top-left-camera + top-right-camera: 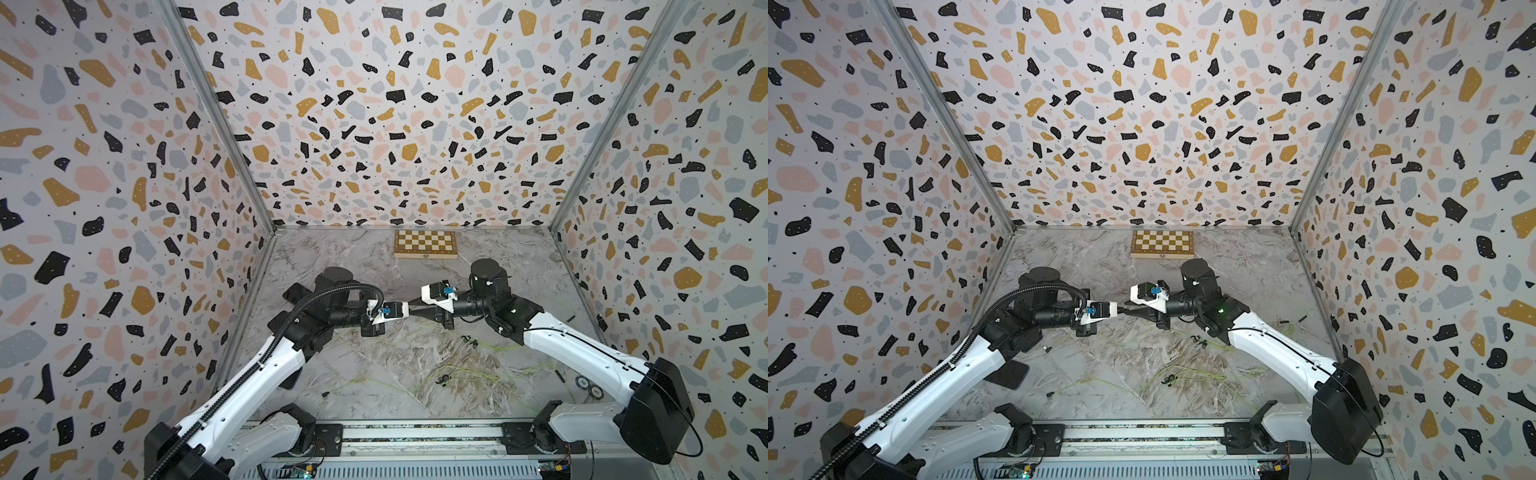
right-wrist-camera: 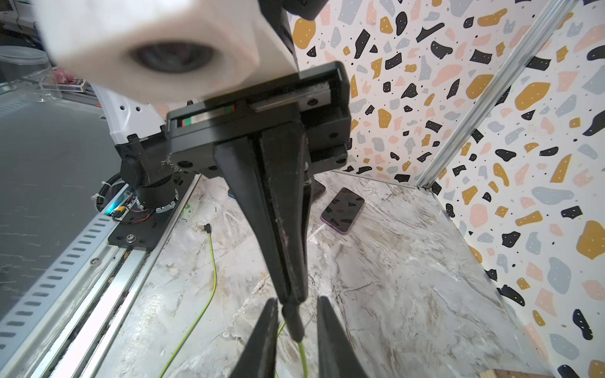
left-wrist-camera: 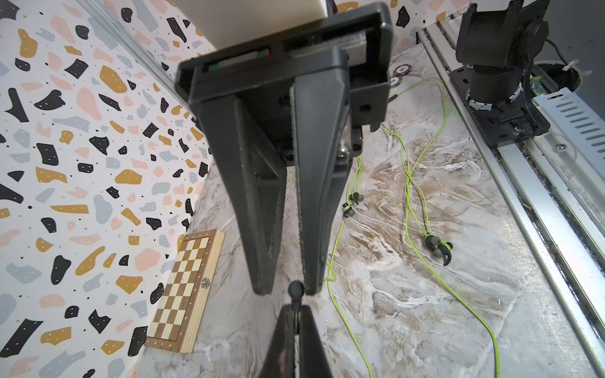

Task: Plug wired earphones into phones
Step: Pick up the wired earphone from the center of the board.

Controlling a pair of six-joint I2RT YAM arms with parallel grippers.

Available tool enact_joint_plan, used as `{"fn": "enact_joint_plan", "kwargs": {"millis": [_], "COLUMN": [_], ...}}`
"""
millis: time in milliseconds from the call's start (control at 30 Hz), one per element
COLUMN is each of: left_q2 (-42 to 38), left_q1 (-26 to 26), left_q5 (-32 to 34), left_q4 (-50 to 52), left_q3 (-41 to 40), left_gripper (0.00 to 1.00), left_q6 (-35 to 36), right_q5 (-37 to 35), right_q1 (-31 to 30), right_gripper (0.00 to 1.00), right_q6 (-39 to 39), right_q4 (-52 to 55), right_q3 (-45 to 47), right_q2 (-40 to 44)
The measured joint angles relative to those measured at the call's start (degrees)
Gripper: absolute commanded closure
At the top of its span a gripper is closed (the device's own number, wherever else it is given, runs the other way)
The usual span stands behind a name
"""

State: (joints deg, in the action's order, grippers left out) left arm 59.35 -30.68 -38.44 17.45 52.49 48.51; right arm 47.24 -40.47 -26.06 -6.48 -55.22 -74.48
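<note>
Table, marbled: chessboard box stands at its far wall
Left gripper, in mid-air on the near side of the chessboard box: fingers clenched on an earphone plug
Right gripper, tip to tip with it: fingers parted either side of that plug, not gripping
Phone, flat, well apart from the chessboard box, on the left arm's side of it
Cable, dangling from the plug
Risk: the plug probably drops or twists if the left fingers release before the right ones clamp squarely; slack cable may snag

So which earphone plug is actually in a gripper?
The plug pinched in the shut left gripper, up in the air between the parted fingers of the right gripper. The other plug in view lies loose on the table, near the rail.
</note>
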Motion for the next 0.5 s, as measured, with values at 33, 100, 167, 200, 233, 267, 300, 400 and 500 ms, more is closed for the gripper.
{"fn": "enact_joint_plan", "kwargs": {"millis": [33, 100, 167, 200, 233, 267, 300, 400, 500], "left_q2": [0.0, 0.0, 0.0, 0.0, 0.0, 0.0, 0.0, 0.0, 0.0], "left_q1": [0.0, 0.0, 0.0, 0.0, 0.0, 0.0, 0.0, 0.0, 0.0], "left_q5": [0.0, 0.0, 0.0, 0.0, 0.0, 0.0, 0.0, 0.0, 0.0], "left_q4": [0.0, 0.0, 0.0, 0.0, 0.0, 0.0, 0.0, 0.0, 0.0], "left_q3": [0.0, 0.0, 0.0, 0.0, 0.0, 0.0, 0.0, 0.0, 0.0], "left_gripper": [1.0, 1.0, 1.0, 1.0, 1.0, 1.0, 1.0, 1.0, 1.0], "left_q6": [0.0, -0.1, -0.1, -0.1, -0.1, -0.1, -0.1, -0.1, -0.1], "right_q5": [0.0, -0.1, -0.1, -0.2, -0.2, -0.3, -0.4, -0.4, -0.4], "right_q1": [0.0, 0.0, 0.0, 0.0, 0.0, 0.0, 0.0, 0.0, 0.0], "right_gripper": [0.77, 0.77, 0.77, 0.77, 0.77, 0.77, 0.78, 0.81, 0.81], "right_q6": [0.0, 0.0, 0.0, 0.0, 0.0, -0.1, -0.1, -0.3, -0.6], "right_q4": [0.0, 0.0, 0.0, 0.1, 0.1, 0.2, 0.4, 0.6, 0.9], "right_q3": [0.0, 0.0, 0.0, 0.0, 0.0, 0.0, 0.0, 0.0, 0.0], "right_q2": [0.0, 0.0, -0.2, -0.2, -0.3, -0.3, -0.3, -0.5, -0.6]}}
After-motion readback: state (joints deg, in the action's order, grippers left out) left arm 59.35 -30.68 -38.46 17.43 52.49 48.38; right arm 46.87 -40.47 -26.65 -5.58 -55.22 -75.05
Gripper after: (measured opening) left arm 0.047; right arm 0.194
